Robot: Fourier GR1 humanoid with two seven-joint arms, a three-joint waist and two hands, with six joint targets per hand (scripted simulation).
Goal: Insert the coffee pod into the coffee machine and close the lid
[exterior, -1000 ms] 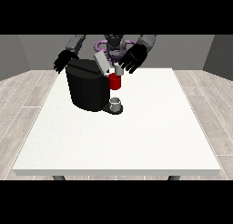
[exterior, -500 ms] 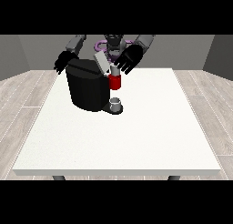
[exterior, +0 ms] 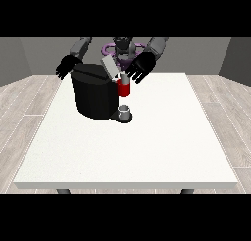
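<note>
Front view: hand at view's right (exterior: 142, 67), fingers spread, hovering beside raised lid (exterior: 110, 68), lowering coffee pod into coffee machine (exterior: 95, 92); other hand (exterior: 66, 67) idling, fingers apart.

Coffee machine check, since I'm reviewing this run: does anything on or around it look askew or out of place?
The lid of the coffee machine stands raised and tilted, not closed. Otherwise nothing stands out: the machine sits upright on the white table, a small cup sits at its base, and nothing looks spilled or damaged.
</note>
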